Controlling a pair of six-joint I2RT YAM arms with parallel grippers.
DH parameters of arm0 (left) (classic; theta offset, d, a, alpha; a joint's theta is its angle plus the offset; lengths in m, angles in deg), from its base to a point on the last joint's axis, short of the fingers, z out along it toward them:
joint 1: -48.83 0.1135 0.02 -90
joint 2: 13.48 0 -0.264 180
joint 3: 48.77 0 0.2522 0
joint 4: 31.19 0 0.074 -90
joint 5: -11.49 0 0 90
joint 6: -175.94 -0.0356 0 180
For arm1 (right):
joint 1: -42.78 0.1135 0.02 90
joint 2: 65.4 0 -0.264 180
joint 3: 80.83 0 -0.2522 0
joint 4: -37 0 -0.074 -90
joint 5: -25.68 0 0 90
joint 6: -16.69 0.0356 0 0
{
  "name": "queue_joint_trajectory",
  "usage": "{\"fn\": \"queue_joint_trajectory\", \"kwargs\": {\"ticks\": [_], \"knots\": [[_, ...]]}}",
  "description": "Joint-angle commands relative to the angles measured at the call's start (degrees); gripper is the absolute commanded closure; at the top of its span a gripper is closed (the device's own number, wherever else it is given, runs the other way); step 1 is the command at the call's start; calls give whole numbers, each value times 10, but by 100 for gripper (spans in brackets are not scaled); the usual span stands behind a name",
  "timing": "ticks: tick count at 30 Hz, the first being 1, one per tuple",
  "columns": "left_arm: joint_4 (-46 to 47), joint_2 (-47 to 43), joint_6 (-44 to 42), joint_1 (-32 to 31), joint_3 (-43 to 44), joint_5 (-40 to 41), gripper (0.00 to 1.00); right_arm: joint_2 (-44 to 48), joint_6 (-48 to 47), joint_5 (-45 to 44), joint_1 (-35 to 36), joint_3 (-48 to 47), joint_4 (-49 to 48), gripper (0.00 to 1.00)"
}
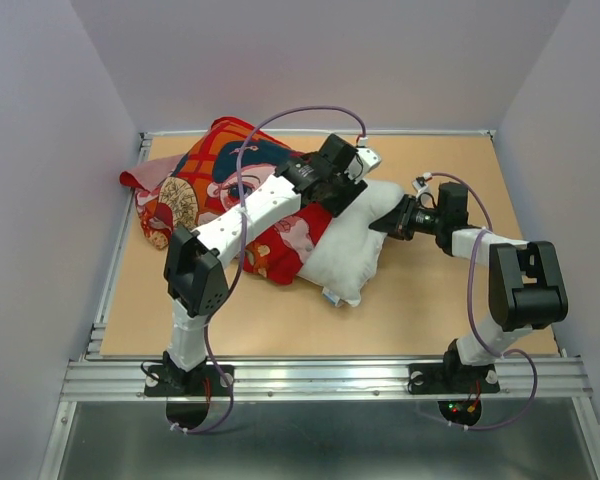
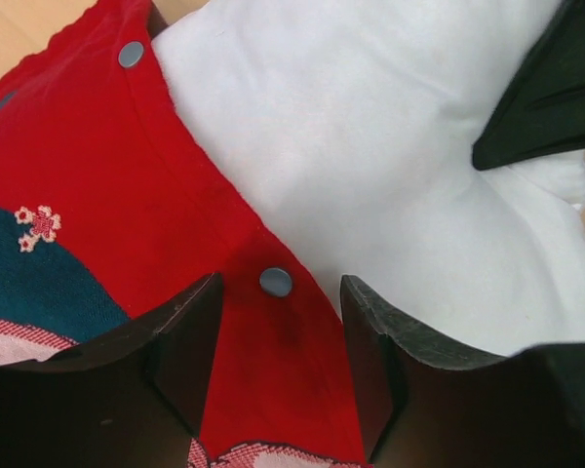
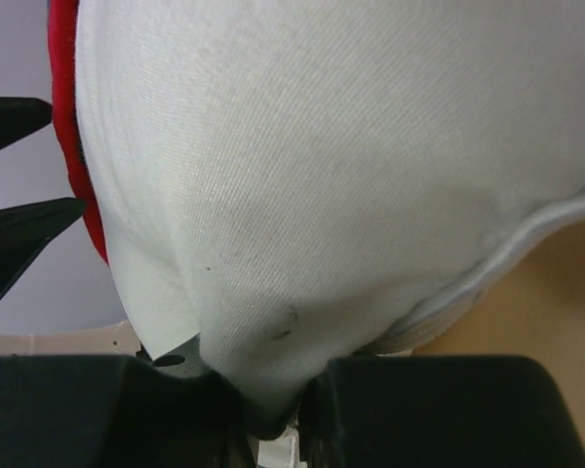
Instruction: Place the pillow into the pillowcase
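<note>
You cannot see how far the plump white fabric pillow (image 1: 350, 252) sits inside the bright red printed cloth pillowcase (image 1: 215, 172): the white left arm (image 1: 250, 213) lies across the opening. From the right wrist, the pillow overfills the frame, and the right gripper's (image 3: 268, 405) fingertips seem buried in its fabric.
</note>
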Motion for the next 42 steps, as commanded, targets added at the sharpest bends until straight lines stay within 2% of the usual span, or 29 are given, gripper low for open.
{"fn": "queue_joint_trajectory", "kwargs": {"ticks": [1, 6, 9, 12, 15, 16, 19, 23, 28, 32, 34, 38, 42], "knots": [[-23, 27, 2, 2, 14, 60, 37, 18, -12, 3, 8, 9, -14, 99], [-28, 30, 6, 10, 5, 96, 40, 18, -14, 5, 8, 5, -14, 100], [-32, 13, 3, 15, 9, 103, 48, 20, -16, 4, 8, 5, -12, 99], [-40, 2, -1, 27, 23, 62, 57, 20, -16, 5, 8, 6, -12, 99], [-55, -4, 3, 40, 38, 18, 74, 16, -16, 4, 8, 4, -12, 99], [-58, -3, 2, 41, 41, -10, 85, 15, -16, 4, 8, 3, -12, 99], [-64, -4, 5, 47, 50, -63, 95, 15, -17, 4, 8, 0, -12, 99], [-47, -16, -1, 51, 58, -140, 100, 21, -19, 6, 9, 1, -12, 99], [-44, -13, -2, 51, 95, -251, 98, 23, -18, 8, 9, 2, -11, 100], [-48, -9, -1, 51, 111, -283, 96, 24, -18, 8, 8, 3, -12, 100], [-49, -8, -1, 52, 109, -278, 100, 22, -19, 9, 9, 1, -12, 99], [-50, -5, 0, 53, 107, -302, 100, 20, -15, 10, 8, -4, -12, 99], [-18, 13, 6, 34, 131, -351, 100, 17, 42, 22, 9, -5, -67, 99]]}}
